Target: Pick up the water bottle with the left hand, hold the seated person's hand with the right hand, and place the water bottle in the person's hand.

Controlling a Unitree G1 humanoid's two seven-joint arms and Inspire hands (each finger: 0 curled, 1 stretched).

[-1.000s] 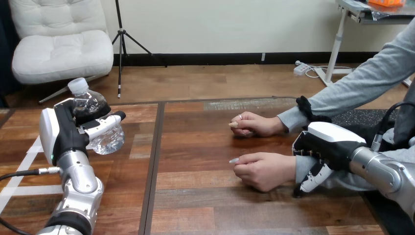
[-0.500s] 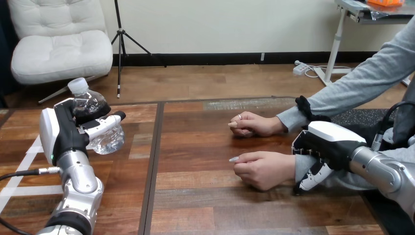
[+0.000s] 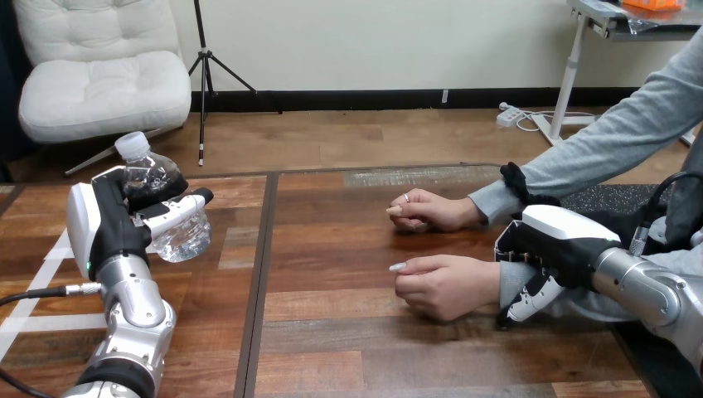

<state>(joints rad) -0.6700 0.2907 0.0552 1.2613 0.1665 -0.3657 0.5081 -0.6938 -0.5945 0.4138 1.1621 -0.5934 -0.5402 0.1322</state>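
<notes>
left hand (image 3: 104, 224) grips the tilted water bottle (image 3: 184, 236) above the worktop (image 3: 348, 348); right hand (image 3: 564, 240) clasps the person's wrist (image 3: 511, 286), nearer one.

I run one head camera, set high at the near edge, facing forward and down across the wooden table (image 3: 356, 348), close enough that my left arm (image 3: 133, 303) and right arm (image 3: 651, 294) enter from the bottom corners.

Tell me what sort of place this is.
Likely a robot handover test bench: a wooden table, the robot's left hand gripping a water bottle, and its right hand curled round a seated person's wrist.
</notes>
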